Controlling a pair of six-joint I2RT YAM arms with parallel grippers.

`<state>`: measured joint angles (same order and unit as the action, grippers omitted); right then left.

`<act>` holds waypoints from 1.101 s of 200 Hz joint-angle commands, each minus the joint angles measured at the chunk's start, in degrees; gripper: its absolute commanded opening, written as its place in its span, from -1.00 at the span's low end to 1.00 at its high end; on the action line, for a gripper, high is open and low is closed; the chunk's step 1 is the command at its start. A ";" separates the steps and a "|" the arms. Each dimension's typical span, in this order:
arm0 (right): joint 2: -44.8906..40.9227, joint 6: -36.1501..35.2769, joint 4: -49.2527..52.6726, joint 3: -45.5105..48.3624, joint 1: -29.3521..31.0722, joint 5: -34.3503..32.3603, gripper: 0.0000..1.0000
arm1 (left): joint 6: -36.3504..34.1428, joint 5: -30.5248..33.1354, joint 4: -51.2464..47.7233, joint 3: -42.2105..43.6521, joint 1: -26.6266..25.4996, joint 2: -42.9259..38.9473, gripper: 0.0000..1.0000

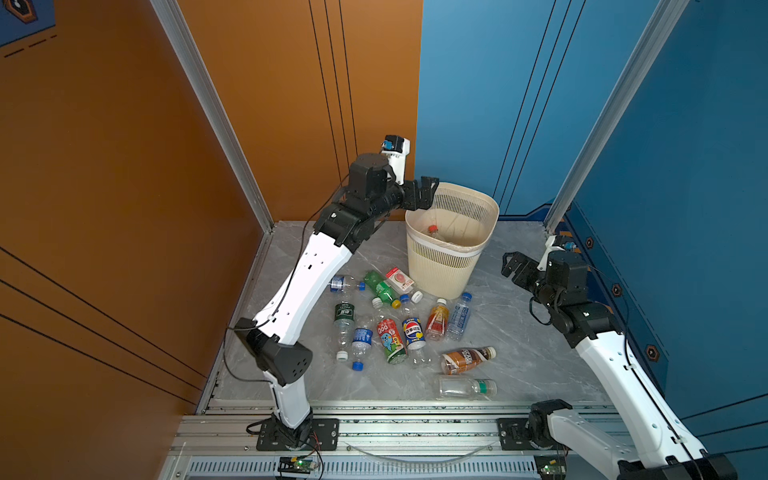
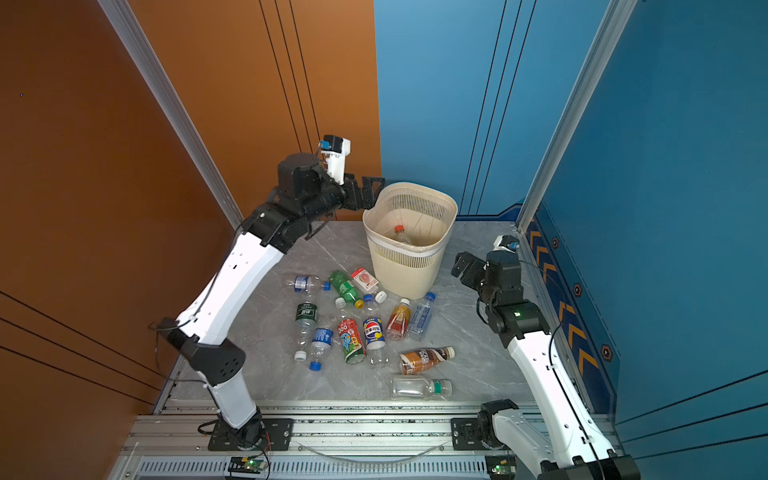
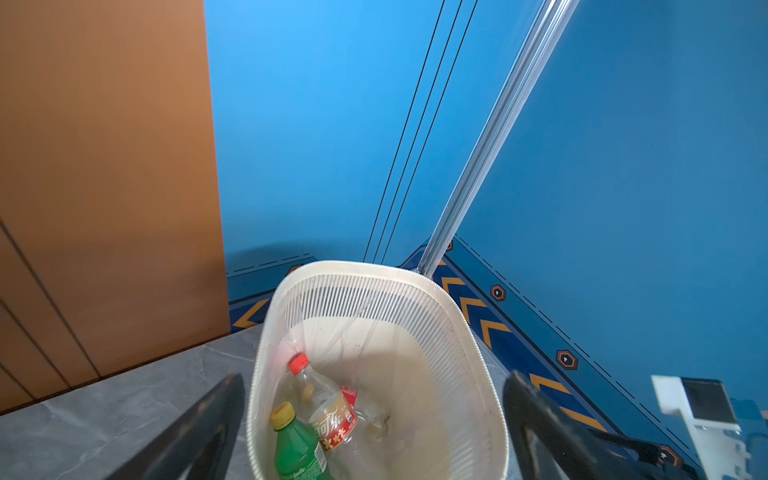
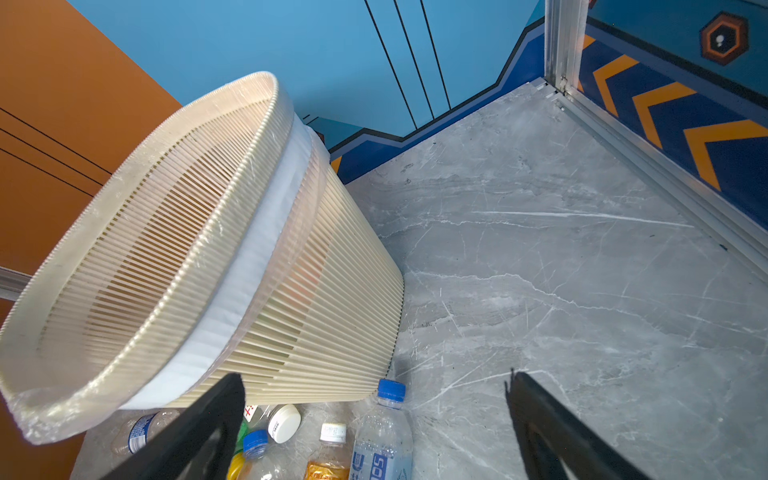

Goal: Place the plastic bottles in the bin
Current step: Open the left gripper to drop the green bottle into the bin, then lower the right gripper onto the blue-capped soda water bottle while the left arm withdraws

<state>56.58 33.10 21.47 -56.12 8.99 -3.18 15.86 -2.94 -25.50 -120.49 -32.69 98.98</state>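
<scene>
Bottles [image 1: 413, 330] lay strewn on the bench [image 1: 519, 345], with the bin [image 1: 444, 266] behind.
Right fingers [image 4: 552, 424] hung spread and empty beside the bin. Left fingers [image 1: 429, 185] gaped empty over its rim, placed so drops would land inside, where a red-capped bottle [image 3: 332, 424] already lay.

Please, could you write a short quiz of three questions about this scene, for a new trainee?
1. True or false: the left end effector grips a bottle above the bin.
2. Inside the bin, which cap does the green bottle have? A yellow, B blue, C white.
3. Which bottle lies nearest the front rail?
Key: 1 false, it is open and empty; 2 A; 3 the clear bottle with a green band.
</scene>
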 commanded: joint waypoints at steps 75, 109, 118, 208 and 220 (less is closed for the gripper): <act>1.08 4.89 7.61 2.19 1.17 2.95 0.99 | 14.07 12.65 5.27 60.94 5.74 -37.73 0.95; 0.58 7.56 11.24 3.63 5.19 1.22 0.99 | 15.22 12.86 3.89 64.16 7.23 -39.48 0.95; 0.39 8.74 12.50 4.04 6.49 0.26 0.99 | 15.28 12.51 3.63 64.49 7.54 -39.56 0.95; -1.61 21.28 12.38 13.35 19.89 -7.18 0.99 | 16.67 9.88 2.43 68.91 11.05 -41.99 0.95; 0.07 21.55 10.48 13.27 21.28 -8.04 0.99 | 16.84 9.88 1.93 69.32 11.55 -42.47 0.95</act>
<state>54.59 51.22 34.06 -43.35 27.83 -6.76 31.81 8.12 -22.22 -52.34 -22.11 58.28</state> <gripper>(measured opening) 0.995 0.976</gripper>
